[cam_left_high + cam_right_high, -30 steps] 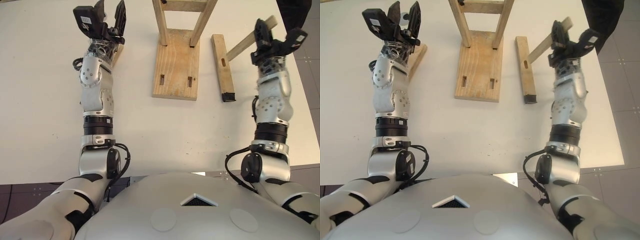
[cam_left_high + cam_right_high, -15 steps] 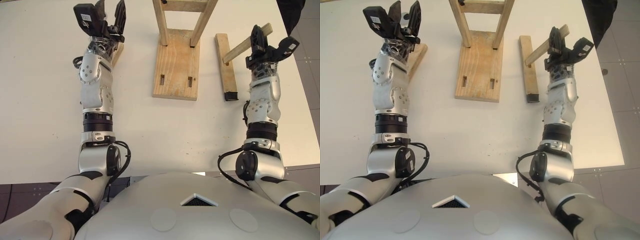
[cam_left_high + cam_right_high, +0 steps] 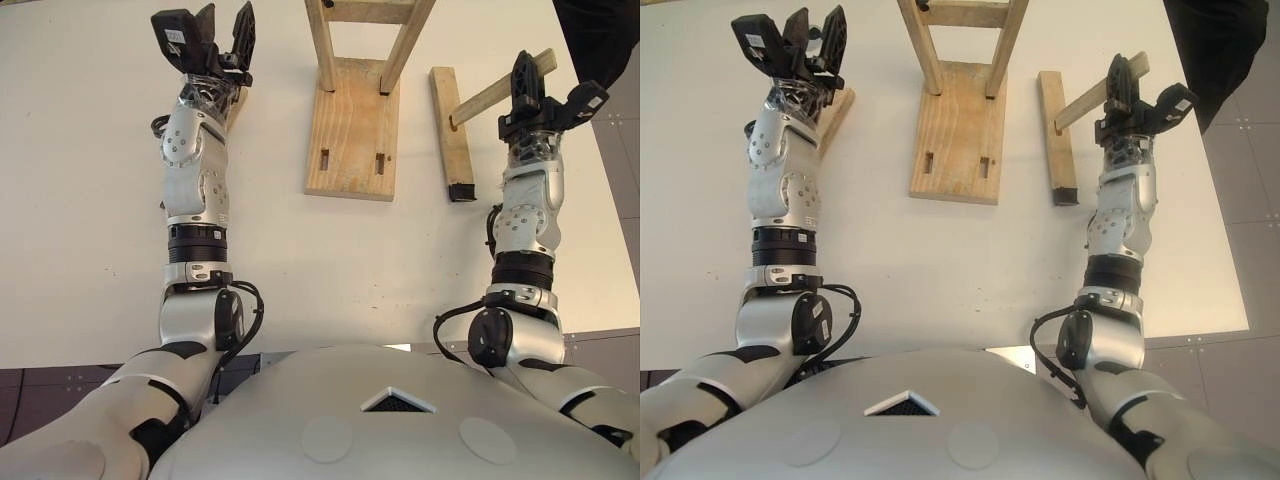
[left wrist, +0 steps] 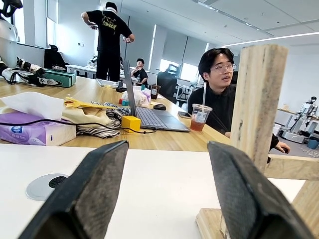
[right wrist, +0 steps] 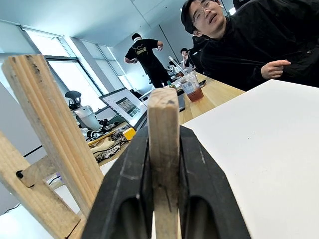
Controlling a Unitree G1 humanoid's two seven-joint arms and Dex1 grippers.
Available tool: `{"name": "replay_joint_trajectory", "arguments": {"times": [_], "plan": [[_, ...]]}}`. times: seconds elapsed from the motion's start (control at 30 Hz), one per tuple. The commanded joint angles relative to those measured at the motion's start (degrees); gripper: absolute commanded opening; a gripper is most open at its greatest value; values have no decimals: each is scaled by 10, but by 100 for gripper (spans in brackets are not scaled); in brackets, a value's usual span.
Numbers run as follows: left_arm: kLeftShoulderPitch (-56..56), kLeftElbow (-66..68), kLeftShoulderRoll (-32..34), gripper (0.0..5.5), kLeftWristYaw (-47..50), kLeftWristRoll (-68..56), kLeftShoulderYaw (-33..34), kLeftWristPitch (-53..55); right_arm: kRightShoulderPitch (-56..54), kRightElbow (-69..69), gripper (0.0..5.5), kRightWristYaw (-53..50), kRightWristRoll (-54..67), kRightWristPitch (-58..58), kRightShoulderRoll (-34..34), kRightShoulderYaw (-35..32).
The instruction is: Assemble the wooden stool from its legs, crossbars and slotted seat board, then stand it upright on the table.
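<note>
The right gripper (image 3: 527, 82) clamped a crossbar (image 3: 485, 98), its tip at the slot of the loose leg (image 3: 447, 125); seating it looked next. The left gripper (image 3: 225, 35) gaped empty.

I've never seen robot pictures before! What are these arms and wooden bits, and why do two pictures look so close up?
It is a robot with two arms. Two pictures come from its head, looking down at a white table. The other two come from small cameras on its wrists, so things look close. On the table lies a seat board with two legs standing in it, plus a loose leg. The right gripper pinches a wooden stick whose far end sits at that loose leg. The left gripper is open and empty.
</note>
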Motion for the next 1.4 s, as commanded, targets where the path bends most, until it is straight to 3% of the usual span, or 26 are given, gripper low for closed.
{"name": "replay_joint_trajectory", "arguments": {"times": [0.03, 0.23, 0.57, 0.97, 1.13, 1.4], "plan": [[-13, 4, -3, 289, 0, -1, -1, 8, -19, 61, 40, 7, -14, -18, 6, -5], [-12, 10, -1, 289, 3, -1, 2, 5, -27, 110, 40, -4, -36, -41, -4, -5], [-7, 5, -3, 289, 14, 3, 2, 6, -4, 127, 40, -73, -167, -88, -12, 63], [-1, 2, -8, 289, 29, 1, 7, 4, 19, 81, 40, -92, -164, -91, -14, 55], [-6, 7, -6, 289, 34, 3, 8, 3, 27, 131, 40, -99, -247, -114, -33, 108], [-9, 14, 0, 289, 32, 4, 8, 7, 42, 207, 40, -102, -256, -161, -28, 112]]}}
